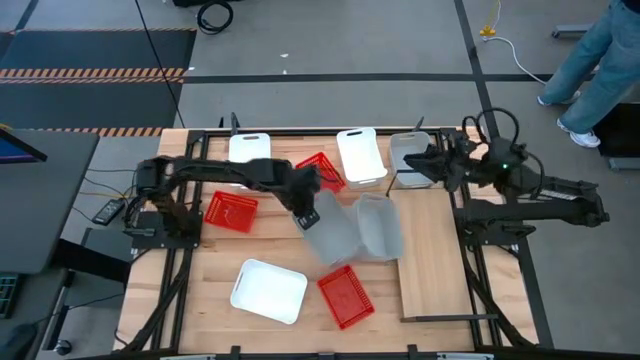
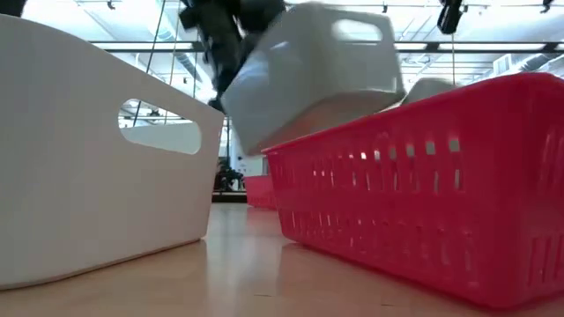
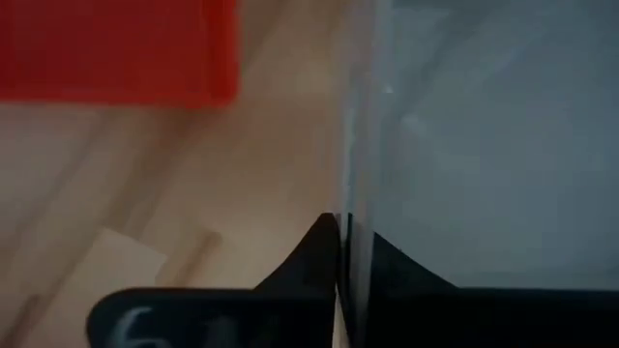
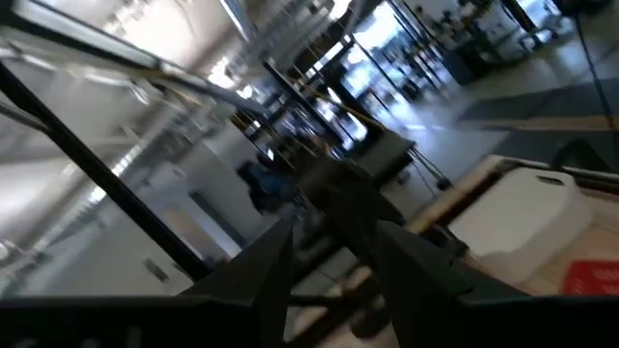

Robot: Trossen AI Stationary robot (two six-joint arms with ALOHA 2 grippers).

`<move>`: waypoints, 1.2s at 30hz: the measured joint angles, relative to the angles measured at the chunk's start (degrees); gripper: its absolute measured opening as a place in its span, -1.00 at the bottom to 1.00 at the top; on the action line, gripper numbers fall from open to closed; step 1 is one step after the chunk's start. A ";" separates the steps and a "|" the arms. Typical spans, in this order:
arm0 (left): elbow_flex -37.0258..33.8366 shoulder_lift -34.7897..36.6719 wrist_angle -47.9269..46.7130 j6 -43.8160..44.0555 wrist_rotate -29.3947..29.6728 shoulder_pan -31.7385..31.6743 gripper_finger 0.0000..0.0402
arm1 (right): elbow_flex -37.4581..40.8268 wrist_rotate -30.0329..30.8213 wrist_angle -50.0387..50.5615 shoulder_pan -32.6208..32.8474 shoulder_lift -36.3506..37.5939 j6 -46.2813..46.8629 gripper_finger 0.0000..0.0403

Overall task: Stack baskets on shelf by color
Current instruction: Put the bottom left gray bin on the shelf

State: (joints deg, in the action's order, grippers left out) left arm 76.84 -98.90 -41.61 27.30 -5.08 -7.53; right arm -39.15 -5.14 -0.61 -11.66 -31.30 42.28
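Baskets lie all over the wooden table (image 1: 215,262). One red basket (image 1: 231,211) sits near the left arm's base, and another red one (image 1: 322,171) is tucked just behind that arm. A third red basket (image 1: 345,296) lies near the front, beside a white basket (image 1: 269,291). Two more white baskets (image 1: 249,147) (image 1: 361,155) sit along the back edge.

In the middle, the left gripper (image 1: 307,217) is pinched tight on the wall of a grey basket (image 1: 330,238), which tilts up off the table. A second grey basket (image 1: 379,227) lies touching it. In the low view the big red mesh basket (image 2: 423,185) blocks only the lower right end of the tilted grey one (image 2: 308,66).

The right gripper (image 1: 420,165) hangs at the back right by a third grey basket (image 1: 408,160); its fingers stand apart, and they do not grip it. The pale smooth shelf (image 1: 432,260) lies along the right side.

The floor is grey with striped tape. A person's legs (image 1: 590,65) stand in the far corner.
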 joint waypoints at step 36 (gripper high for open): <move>4.19 11.70 -9.47 3.18 2.01 -8.72 -0.96 | -67.21 -11.53 61.15 10.03 -63.29 -53.66 -0.15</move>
State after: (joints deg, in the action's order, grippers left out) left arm 81.03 -87.20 -51.08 30.48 -3.07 -16.24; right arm -106.36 -16.67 60.54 -1.63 -94.59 -11.38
